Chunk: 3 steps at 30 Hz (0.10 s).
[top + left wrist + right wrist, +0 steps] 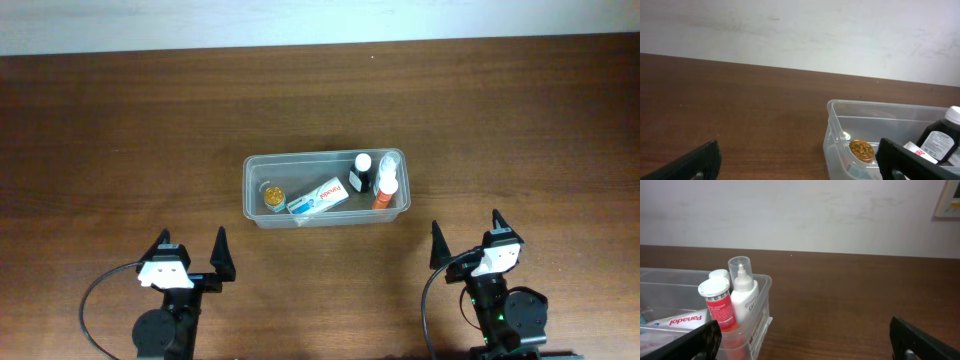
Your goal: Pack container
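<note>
The clear plastic container [256,180] sits mid-table. Inside lie a gold-lidded jar [274,197], a white Panadol box [320,196], a dark bottle with a white cap [361,174], and an orange bottle [383,194] beside a white bottle [389,172]. My left gripper [190,257] is open and empty, near the front edge, left of the container. My right gripper [467,238] is open and empty, front right of it. The left wrist view shows the container [832,135] with the jar [861,150]. The right wrist view shows the container's corner [763,300] and the orange bottle [718,305].
The brown wooden table [120,140] ends at a white wall [300,20] at the back. A framed picture corner [949,200] hangs on the wall at the right.
</note>
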Motion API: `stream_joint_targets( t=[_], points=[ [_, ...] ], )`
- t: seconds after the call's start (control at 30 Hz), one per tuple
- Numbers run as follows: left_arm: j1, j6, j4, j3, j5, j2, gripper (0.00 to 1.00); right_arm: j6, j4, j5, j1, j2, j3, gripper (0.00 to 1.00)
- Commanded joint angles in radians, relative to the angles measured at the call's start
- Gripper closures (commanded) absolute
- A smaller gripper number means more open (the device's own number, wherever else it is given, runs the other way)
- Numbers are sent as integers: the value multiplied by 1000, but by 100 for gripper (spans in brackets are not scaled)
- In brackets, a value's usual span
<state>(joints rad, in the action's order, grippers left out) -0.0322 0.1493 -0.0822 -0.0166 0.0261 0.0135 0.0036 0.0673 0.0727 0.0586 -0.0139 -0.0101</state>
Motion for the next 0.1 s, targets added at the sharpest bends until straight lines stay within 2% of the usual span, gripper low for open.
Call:
stream_joint_targets(
  t=[0.0,0.07],
  points=[
    [5,-17,2,8,-6,-8,1,0,5,-5,-8,10,5,1],
    [5,-16,2,8,-6,-8,1,0,5,-5,-8,10,5,2]
  ],
)
